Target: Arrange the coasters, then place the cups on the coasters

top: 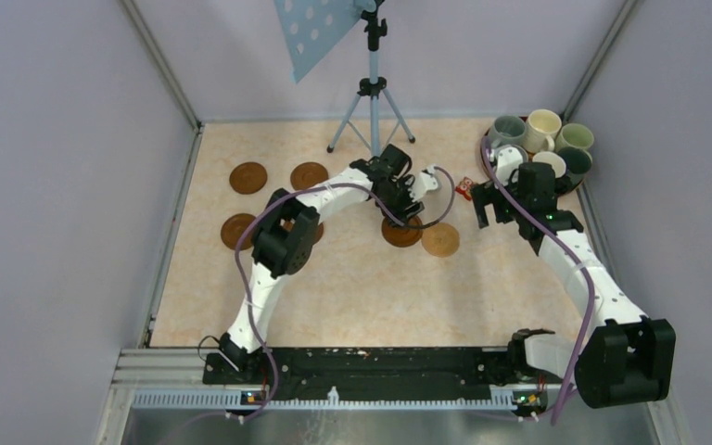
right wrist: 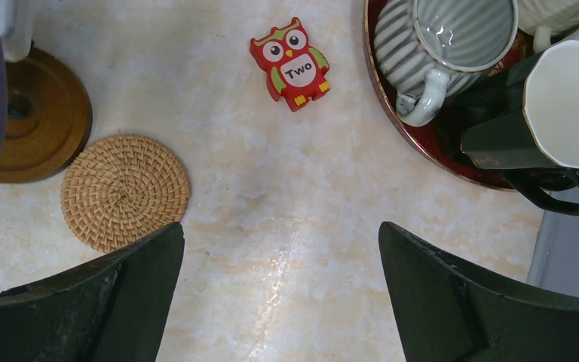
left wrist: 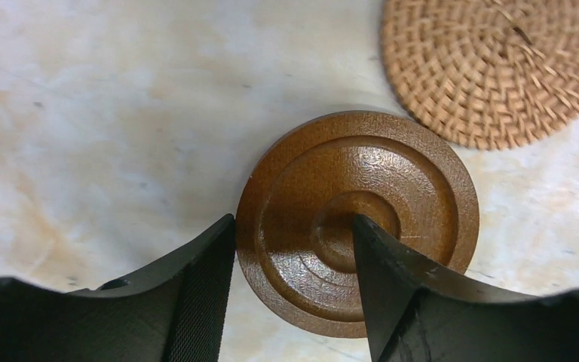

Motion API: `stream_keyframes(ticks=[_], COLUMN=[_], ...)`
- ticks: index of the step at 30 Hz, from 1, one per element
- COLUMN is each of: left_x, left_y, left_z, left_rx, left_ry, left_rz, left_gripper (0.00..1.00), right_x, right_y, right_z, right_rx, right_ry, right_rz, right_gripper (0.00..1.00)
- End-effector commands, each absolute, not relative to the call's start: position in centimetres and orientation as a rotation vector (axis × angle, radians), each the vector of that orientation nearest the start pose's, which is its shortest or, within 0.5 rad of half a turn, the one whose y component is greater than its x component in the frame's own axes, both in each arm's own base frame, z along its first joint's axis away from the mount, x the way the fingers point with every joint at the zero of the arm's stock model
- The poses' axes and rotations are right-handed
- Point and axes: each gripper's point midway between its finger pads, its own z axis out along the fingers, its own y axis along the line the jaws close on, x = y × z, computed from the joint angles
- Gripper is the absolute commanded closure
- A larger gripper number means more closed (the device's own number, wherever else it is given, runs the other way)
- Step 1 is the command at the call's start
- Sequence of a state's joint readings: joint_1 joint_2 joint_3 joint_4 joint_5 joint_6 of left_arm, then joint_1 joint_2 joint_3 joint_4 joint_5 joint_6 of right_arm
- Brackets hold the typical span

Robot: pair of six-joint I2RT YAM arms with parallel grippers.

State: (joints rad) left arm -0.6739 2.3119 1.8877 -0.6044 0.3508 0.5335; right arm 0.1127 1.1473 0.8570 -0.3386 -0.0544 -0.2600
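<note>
Straddling the brown coaster (left wrist: 362,181) just beside the woven coaster (left wrist: 497,68), the left claw (left wrist: 294,222) is half-closed, grasp unclear; the right claw (right wrist: 280,226) hangs released.

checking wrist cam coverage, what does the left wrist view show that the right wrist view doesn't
Only the left wrist view: the left fingers astride the wooden coaster, one at its rim, the other over its centre dip, with its ringed face seen almost whole.
Only the right wrist view: the right fingers wide apart above the table, a red owl toy marked Two, and the red tray holding a ribbed grey mug and a dark mug.
Both: the woven coaster beside the wooden coaster, on the marbled table.
</note>
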Motion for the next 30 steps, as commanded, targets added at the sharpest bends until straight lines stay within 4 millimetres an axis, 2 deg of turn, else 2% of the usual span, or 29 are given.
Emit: stream_keyframes(ticks=[1,4,8,14,17,20,26,30], left_x=[34.3,32.5,29.3,24.1,22.5,22.0,23.5,23.4], left_y=[-36.0,-35.0,-31.9,-24.7,-20.8,-16.2,-7.1,-2.7], left_z=[2.2,2.4,2.0,1.1,0.6,0.0,0.2,0.6], left_rx=[1.68,1.687,1.71,1.77,1.732,1.638,1.439,1.358], left_ry=[2.155,2.184,2.21,2.268,2.331,2.418,2.513,2.549], left_rz=[-0.547,-0.543,-0.511,-0.4,-0.376,-0.347,-0.224,-0.172], left_gripper=[0.39,0.44,0.48,0.51,0.52,0.52,0.52,0.52], right_x=[34.6,34.6,34.5,34.4,34.3,34.3,34.2,34.2], right_y=[3.9,4.0,4.1,4.3,4.4,4.5,4.7,4.7], right_z=[18.4,18.4,18.5,18.4,18.4,18.4,18.3,18.1], right_rx=[-0.42,-0.422,-0.428,-0.438,-0.444,-0.448,-0.455,-0.459], right_ry=[2.09,2.088,2.085,2.084,2.085,2.086,2.088,2.093], right_rz=[-0.012,-0.01,-0.003,0.011,0.019,0.026,0.037,0.036], right_gripper=[0.01,0.01,0.01,0.01,0.01,0.01,0.01,0.01])
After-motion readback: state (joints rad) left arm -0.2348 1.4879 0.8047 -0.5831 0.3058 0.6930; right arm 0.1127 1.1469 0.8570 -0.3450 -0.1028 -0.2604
